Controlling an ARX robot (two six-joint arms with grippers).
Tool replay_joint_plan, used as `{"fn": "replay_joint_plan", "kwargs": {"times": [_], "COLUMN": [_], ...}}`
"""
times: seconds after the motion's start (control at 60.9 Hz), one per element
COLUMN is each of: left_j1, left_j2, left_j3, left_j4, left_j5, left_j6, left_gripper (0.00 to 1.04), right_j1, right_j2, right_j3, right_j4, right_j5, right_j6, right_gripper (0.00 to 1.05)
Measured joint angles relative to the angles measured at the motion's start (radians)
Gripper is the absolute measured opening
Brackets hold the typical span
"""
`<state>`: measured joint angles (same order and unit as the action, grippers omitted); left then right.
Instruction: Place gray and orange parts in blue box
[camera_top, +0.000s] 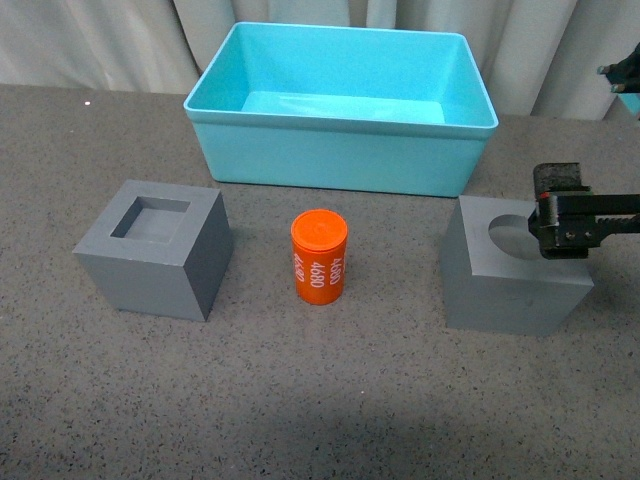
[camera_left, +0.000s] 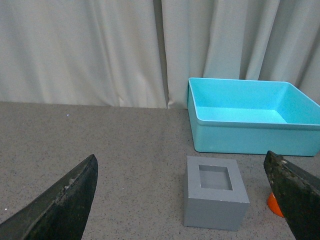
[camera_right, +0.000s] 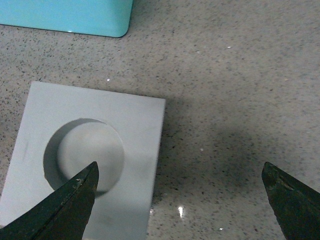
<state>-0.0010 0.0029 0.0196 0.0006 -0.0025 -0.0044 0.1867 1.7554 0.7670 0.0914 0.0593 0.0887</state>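
Front, blue box (camera_top: 330, 155): stands open at the far side of the speckled gray table (camera_top: 300, 400), before a pale curtain.
Front, orange cylinder (camera_top: 319, 257): upright on the table, just in front of the box, white numbers facing the camera.
Front, square-recess cube (camera_top: 155, 250): sits left of the cylinder, apart from it.
Front, round-recess cube (camera_top: 510, 275): sits right of the cylinder, outside the box.
Front, right gripper (camera_top: 565, 225): reaches in from the right over this cube's far right corner; contact cannot be told.
Left wrist, left gripper (camera_left: 180, 156): jaws spread wide, holding nothing, raised above the table; the square-recess cube (camera_left: 215, 200) lies between the fingers, box beyond, a sliver of orange beside one finger.
Right wrist, right gripper (camera_right: 180, 165): jaws released and empty; one finger (camera_right: 65, 205) hangs over the round recess, the other over bare table.
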Motion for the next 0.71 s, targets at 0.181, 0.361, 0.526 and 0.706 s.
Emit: {"fn": "replay_joint_plan", "kwargs": {"times": [0.181, 0.361, 0.526, 0.706], "left_j1": [0.000, 0.000, 0.000, 0.000], "left_j2": [0.000, 0.000, 0.000, 0.000], "left_j3": [0.000, 0.000, 0.000, 0.000], "left_j4": [0.000, 0.000, 0.000, 0.000], "left_j5": [0.000, 0.000, 0.000, 0.000], "left_j6": [0.000, 0.000, 0.000, 0.000], "left_gripper": [0.98, 0.98, 0.98, 0.98], "right_j1": [0.005, 0.010, 0.013, 0.009], "right_j2": [0.048, 0.060, 0.060, 0.047], "right_j3": [0.040, 0.045, 0.049, 0.056], "right_j4": [-0.048, -0.070, -0.072, -0.109], "right_j5": [-0.008, -0.009, -0.016, -0.040], "right_j6": [0.039, 0.058, 0.074, 0.105], "right_gripper": [0.83, 0.57, 0.34, 0.18]}}
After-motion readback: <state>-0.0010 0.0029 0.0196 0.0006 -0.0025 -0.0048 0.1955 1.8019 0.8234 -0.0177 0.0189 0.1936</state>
